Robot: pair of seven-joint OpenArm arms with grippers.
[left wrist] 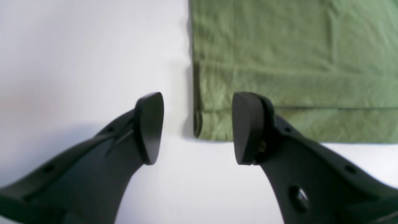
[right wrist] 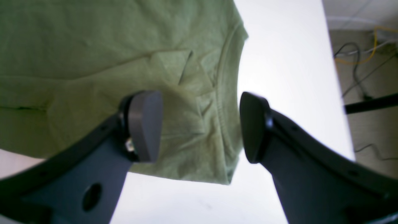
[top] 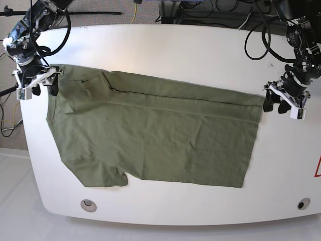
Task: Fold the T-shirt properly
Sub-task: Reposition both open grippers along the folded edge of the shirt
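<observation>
White tabletop (top: 165, 50) carries the plain olive-green cotton T-shirt (top: 160, 135), one long side folded over. Both black grippers, left gripper (left wrist: 198, 128) and right gripper (right wrist: 200, 126), stand spread and empty, straddling that fold's end corners, seemingly ready to pinch.

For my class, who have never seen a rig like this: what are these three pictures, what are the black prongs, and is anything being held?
This is a robot with two arms at a white table. One picture looks down on the whole table; the other two come from cameras on each wrist, looking out between that arm's two black fingers. An olive-green T-shirt lies spread on the table, its far long side already folded over. The left gripper, on the right of the overview, hovers open at the hem corner. The right gripper, on the overview's left, stands open over the collar end. Neither is clamped on the cloth, so nothing is held.
</observation>
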